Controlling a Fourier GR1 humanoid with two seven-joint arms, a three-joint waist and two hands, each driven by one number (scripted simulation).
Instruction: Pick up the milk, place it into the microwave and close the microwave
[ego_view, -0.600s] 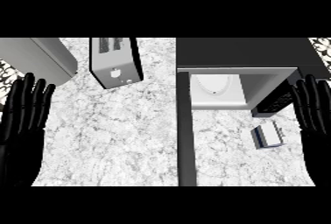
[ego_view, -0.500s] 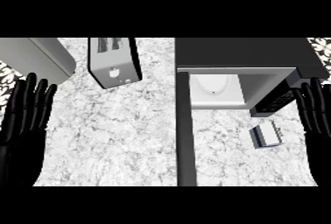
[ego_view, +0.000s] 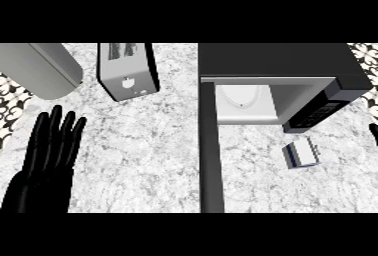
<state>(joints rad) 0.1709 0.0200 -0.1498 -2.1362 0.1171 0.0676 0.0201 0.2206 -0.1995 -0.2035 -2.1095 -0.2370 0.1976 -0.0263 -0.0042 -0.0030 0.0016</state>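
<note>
Head view: left hand (ego_view: 46, 160) rests released, fingers straight, on the worktop (ego_view: 148, 150); open microwave (ego_view: 284, 75); milk (ego_view: 301, 153) lies before it. Right hand barely visible, state indeterminable. Approach the carton's sides squarely.

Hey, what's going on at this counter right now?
Nothing is being handled yet. The milk lies on the counter in front of the microwave, whose door stands open. The left hand rests open at the left edge; the right hand barely shows at the right edge.
</note>
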